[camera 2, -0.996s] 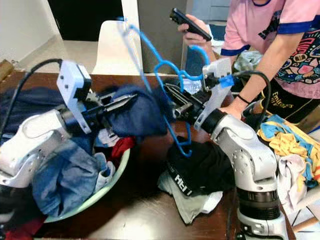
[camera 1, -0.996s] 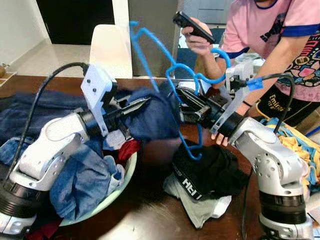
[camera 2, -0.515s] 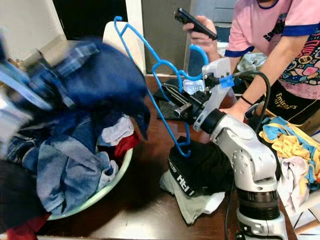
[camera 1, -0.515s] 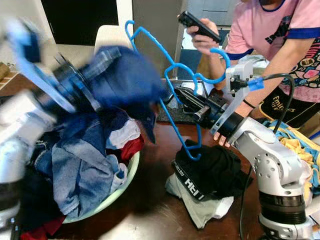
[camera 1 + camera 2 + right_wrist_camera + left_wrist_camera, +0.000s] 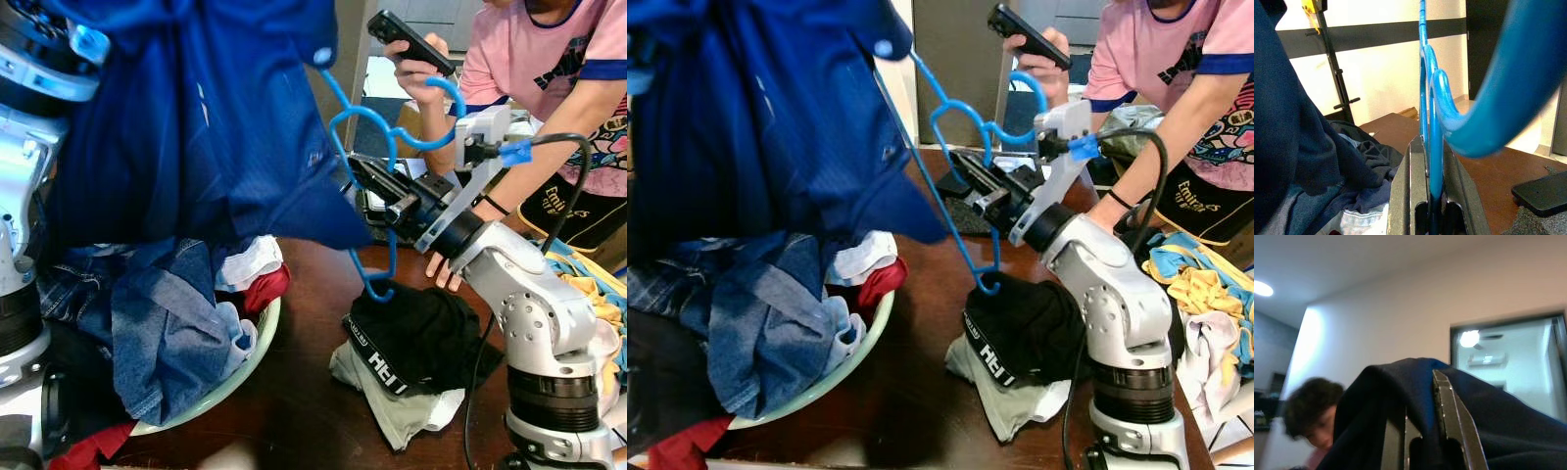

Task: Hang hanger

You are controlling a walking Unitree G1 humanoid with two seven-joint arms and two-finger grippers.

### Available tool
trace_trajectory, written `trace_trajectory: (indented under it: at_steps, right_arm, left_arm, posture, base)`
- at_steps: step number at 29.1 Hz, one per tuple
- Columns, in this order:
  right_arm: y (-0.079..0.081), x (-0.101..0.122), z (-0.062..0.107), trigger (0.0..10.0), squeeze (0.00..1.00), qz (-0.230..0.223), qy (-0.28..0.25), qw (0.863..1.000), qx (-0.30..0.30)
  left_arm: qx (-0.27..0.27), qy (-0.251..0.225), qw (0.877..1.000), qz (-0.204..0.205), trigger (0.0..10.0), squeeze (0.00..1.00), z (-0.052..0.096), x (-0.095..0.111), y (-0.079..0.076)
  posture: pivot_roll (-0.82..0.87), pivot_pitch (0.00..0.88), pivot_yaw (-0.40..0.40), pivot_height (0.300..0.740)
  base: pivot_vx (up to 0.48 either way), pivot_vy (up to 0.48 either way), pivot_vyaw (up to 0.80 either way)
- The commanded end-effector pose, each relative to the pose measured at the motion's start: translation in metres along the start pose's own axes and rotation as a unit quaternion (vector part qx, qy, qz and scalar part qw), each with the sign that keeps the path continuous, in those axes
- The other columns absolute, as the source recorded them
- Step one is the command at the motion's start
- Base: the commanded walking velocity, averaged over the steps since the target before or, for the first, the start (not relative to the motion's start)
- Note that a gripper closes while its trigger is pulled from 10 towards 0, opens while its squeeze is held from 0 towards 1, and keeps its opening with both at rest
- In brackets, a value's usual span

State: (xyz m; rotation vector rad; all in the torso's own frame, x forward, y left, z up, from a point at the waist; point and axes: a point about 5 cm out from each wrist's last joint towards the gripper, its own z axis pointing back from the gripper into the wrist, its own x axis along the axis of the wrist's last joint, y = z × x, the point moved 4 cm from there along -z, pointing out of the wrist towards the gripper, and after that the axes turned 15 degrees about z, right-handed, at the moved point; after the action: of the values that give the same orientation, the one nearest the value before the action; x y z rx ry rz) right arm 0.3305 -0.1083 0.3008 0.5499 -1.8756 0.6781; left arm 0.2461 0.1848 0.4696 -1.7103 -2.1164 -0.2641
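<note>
My right gripper is shut on a blue plastic hanger, seen edge-on between its fingers in the right wrist view. The hanger's hook curls toward the person, and its upper arm reaches the edge of a dark blue shirt. That shirt hangs high over the table's left side like a curtain. My left gripper is raised and shut on the shirt's cloth, which drapes over its fingers. The shirt hides the far part of the hanger.
A pale green basin heaped with denim and other clothes sits under the shirt. A black garment on a grey one lies on the brown table. A person in pink holds a phone, with a hand on the table.
My left arm has swung up and lifted the blue shirt from basin height to well above the table, where it now hangs down. The right gripper kept hold of the hanger, nearly still.
</note>
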Motion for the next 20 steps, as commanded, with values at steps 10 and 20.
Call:
trace_trajectory:
  at_steps: [10, 20]
  right_arm:
    - [0.006, 0.0, 0.002, 10.0, 0.0, -0.007, -0.007, 1.0, 0.02]
    - [0.011, -0.004, 0.002, 10.0, 0.0, -0.013, -0.002, 0.999, 0.03]
  left_arm:
    - [0.023, 0.076, 0.985, 0.152, 0.4, 0.0, 0.084, -0.01, -0.021]
    - [0.326, 0.115, 0.936, 0.073, 0.6, 0.0, 0.202, 0.003, 0.023]
  posture:
    - [0.11, 0.119, -0.007, 0.74]
    - [0.13, 0.132, 0.005, 0.74]
  base:
    - [0.0, 0.0, 0.0]
    - [0.0, 0.0, 0.0]
